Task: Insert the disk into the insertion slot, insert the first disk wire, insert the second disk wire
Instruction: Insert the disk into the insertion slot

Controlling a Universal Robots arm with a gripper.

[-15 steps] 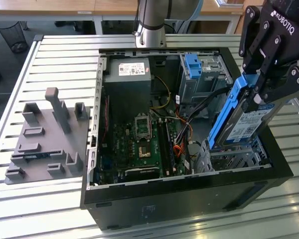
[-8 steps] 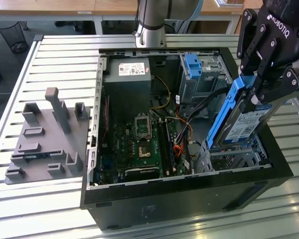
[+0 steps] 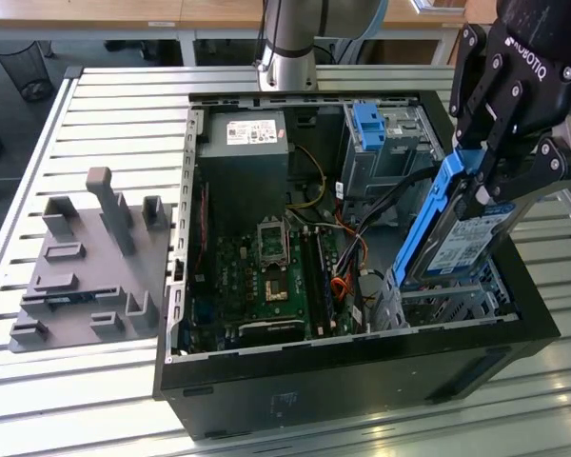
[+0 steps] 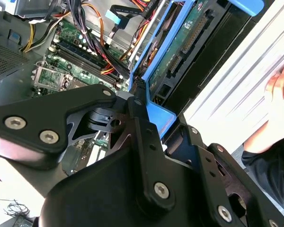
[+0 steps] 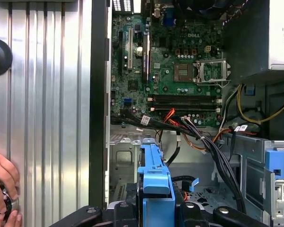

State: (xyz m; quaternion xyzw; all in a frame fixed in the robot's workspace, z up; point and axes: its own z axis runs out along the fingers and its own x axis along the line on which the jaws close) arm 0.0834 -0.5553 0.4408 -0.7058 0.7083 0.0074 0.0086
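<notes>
The end effector was seen pressed closed on the disk, pinching the upper end of its blue carrier. The disk was held just above the insertion slot, with its lower end at the slot's mouth; how far it had entered could not be told. Its long axis was steeply tilted rather than lying flat. The lower end pointed down into the slot, the upper end leaned up and away from it, and the labelled face was turned outward. Seating was therefore judged to be under way but not finished. In the second wrist view the connector edge of the disk was shown bare, so both disk wires were judged not yet inserted. Loose cables were draped beside the slot, between it and the motherboard. A taller bay with a blue latch stood behind the slot, all inside the open computer case on the table.
</notes>
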